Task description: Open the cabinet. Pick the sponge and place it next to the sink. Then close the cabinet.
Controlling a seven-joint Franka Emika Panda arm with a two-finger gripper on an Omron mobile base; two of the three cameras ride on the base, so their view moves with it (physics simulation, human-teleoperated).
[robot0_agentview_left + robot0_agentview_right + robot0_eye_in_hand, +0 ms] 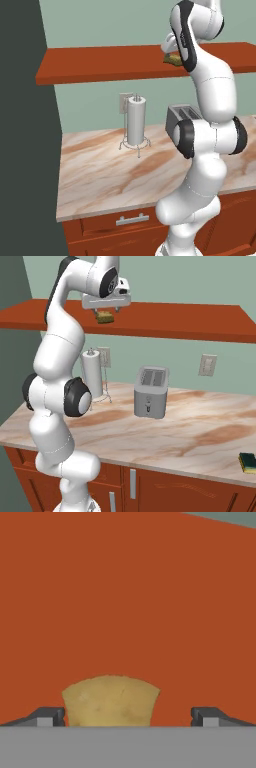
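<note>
The cabinet [110, 62] [175, 323] is a long red-brown slab on the wall above the counter, and it spreads red across the hand view [125, 587]. On it lies the sponge [173, 59] [105, 317] [111, 701], a small yellowish-olive block. My gripper [105, 309] [127, 716] hangs open right over the sponge, one fingertip [50, 716] on each side and clear of it. The sink is out of view.
On the marble counter [100, 175] stand a paper towel holder [135, 122] [92, 376] and a grey toaster [151, 392] [181, 116]. A small green and yellow block [247, 462] lies near the counter's right front edge. A dark wall [25, 150] bounds the left.
</note>
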